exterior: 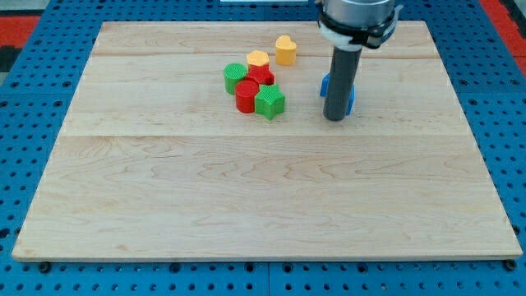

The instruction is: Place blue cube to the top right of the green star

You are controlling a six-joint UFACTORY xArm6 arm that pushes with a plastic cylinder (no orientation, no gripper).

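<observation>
While my tip hides blue cube; green star left

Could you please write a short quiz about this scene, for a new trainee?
1. True or false: the blue cube lies to the view's left of the green star.
2. Which block touches the green star on its left side? A) the red cylinder B) the yellow heart C) the blue cube
3. Fill in: my tip stands directly in front of the ____ cube and partly hides it.

Key:
1. False; it lies to the view's right, apart from the cluster.
2. A
3. blue
</observation>
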